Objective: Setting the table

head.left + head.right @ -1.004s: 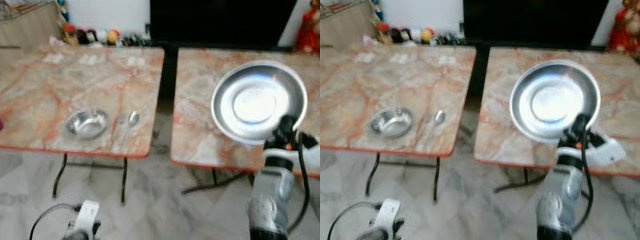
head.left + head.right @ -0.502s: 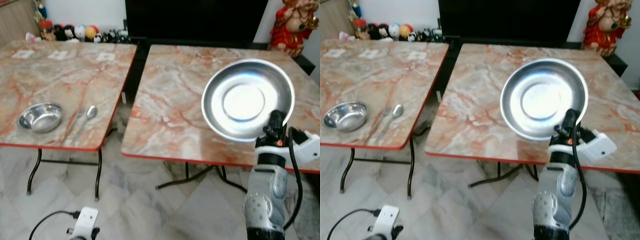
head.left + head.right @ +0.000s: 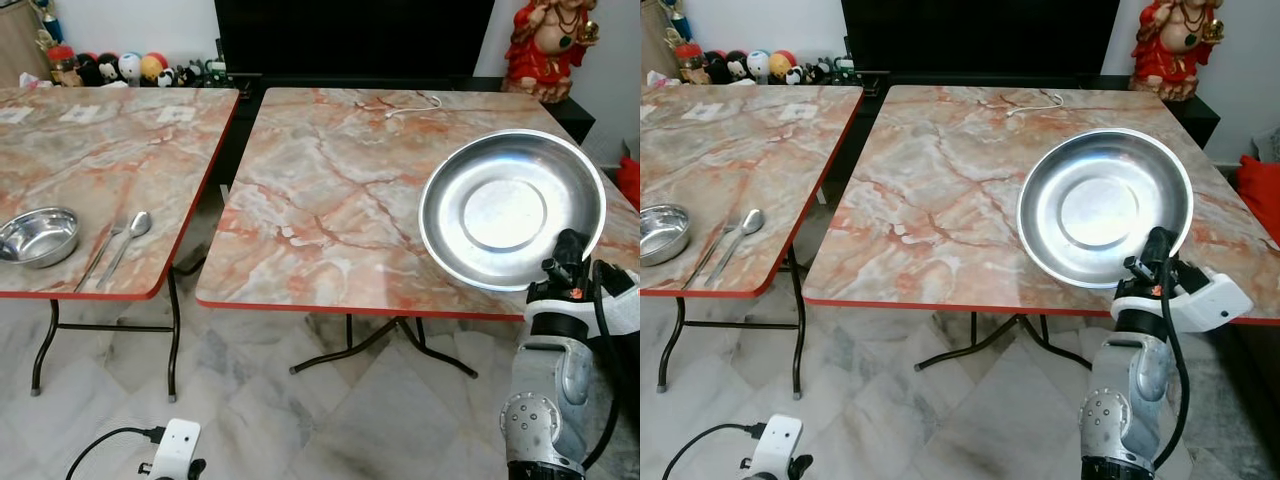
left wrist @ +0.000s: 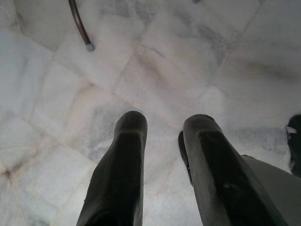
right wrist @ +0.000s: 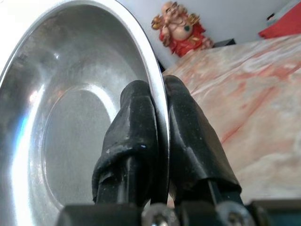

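Two folding tables with a marble pattern and red edges stand side by side before us on a pale tiled floor (image 3: 300,400), with a narrow gap between them. On the left table (image 3: 120,140) we count one small steel bowl (image 3: 37,235) near the front edge, and just beside it one fork (image 3: 100,253) and one spoon (image 3: 128,238) lying parallel. Three small white papers (image 3: 90,114) lie in a row at the far side of this table. On the right table (image 3: 330,190) we see one thin white cable (image 3: 412,103) near the far edge.

Our right gripper (image 5: 157,113) holds one large round steel plate (image 3: 512,209) by its lower rim. The two black fingers (image 5: 136,136) are pressed together on the rim, one on the inner face and one on the back. The plate is tilted up toward us, above the front right part of the right table, and its hollow side faces us.

Our left gripper (image 4: 162,127) hangs down over the floor, with its two fingers apart and nothing between them. One black table foot (image 4: 88,46) is near it on the tiles.

Behind the tables we see one dark cabinet (image 3: 350,40), one red and gold statue (image 3: 545,45) at the right, and a row of small toy figures (image 3: 110,68) at the left against the wall.
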{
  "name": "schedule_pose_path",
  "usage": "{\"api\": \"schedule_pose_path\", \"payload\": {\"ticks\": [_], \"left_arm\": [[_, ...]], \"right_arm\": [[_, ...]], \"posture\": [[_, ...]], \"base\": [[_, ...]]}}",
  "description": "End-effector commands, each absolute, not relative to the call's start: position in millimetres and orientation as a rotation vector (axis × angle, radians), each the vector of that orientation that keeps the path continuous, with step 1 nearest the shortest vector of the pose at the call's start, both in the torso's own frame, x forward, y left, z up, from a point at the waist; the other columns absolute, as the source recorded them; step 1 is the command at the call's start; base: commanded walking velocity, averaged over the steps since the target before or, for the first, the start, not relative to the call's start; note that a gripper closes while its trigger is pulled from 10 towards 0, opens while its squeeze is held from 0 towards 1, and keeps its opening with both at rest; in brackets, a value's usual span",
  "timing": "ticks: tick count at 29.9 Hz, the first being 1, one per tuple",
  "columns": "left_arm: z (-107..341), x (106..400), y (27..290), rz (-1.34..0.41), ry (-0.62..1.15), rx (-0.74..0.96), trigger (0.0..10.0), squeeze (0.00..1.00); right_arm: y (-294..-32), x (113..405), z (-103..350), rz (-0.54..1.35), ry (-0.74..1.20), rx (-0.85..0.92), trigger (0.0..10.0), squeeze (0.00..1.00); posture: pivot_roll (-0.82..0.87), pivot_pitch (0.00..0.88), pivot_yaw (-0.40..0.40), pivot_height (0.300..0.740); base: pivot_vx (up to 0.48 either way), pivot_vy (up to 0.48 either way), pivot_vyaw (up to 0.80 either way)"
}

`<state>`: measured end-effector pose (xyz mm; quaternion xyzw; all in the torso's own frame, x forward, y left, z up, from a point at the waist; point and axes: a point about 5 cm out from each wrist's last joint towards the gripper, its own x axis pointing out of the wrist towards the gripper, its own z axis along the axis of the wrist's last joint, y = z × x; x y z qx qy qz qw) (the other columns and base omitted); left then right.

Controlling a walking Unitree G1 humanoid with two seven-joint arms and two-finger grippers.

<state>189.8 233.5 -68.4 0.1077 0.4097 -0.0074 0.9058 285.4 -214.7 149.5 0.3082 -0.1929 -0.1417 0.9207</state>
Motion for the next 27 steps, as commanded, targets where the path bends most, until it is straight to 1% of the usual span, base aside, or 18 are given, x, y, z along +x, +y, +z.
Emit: {"api": "schedule_pose_path", "payload": {"ticks": [1,5,17,27], "left_arm": [[-67.8,189.2,235.9,-0.016,0.841,0.220,10.0,0.00],[-67.7,189.5,235.3,-0.023,0.842,0.223,10.0,0.00],[-66.0,192.1,236.6,-0.032,0.838,0.236,10.0,0.00],[-63.5,195.8,238.7,-0.039,0.831,0.250,10.0,0.00]], "right_arm": [[-213.5,284.8,159.7,-0.275,-0.432,0.635,10.0,0.00],[-212.4,285.5,159.2,-0.271,-0.426,0.639,10.0,0.00],[-206.2,289.8,154.0,-0.262,-0.397,0.673,10.0,0.00],[-203.6,290.4,151.6,-0.266,-0.390,0.677,10.0,0.00]], "posture": [[0.01,0.031,-0.016,0.740],[0.01,0.029,-0.015,0.740],[0.02,0.001,-0.009,0.740],[0.02,0.000,0.003,0.740]], "base": [[0.000,0.000,0.00],[0.000,0.000,0.00],[0.280,0.000,0.00],[0.292,0.000,0.00]]}}
